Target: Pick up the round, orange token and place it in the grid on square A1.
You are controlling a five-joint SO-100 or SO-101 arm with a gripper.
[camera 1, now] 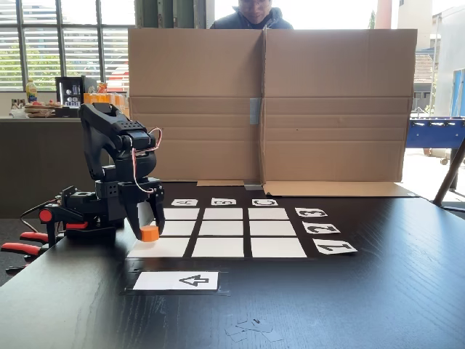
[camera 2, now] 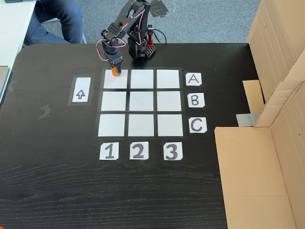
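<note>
In a fixed view from table level, the black arm stands at the left of the dark table (camera 1: 378,291); its claw (camera 1: 150,224) points down with the two fingers closed on the orange token (camera 1: 150,233); the token sits low between the fingertips, at the edge of the nearest left square of the grid (camera 1: 231,230); whether its base touches the paper cannot be told from here. In the fixed view from above, the claw (camera 2: 115,69) and token (camera 2: 114,72) are at the top edge of square A1 (camera 2: 116,81), the corner square in the row marked A and the column marked 1; the token overlaps that square's border nearest the arm's base, not its middle. The other eight squares are bare; labels A, B, C run down the right side of the grid (camera 2: 141,102) and 1, 2, 3 along its bottom. A white card with a black arrow (camera 2: 80,90) lies just left of the grid, apart from it. A cardboard screen (camera 1: 269,102) stands at the far edge of the table; a seated person (camera 1: 251,14) is behind it.
</note>
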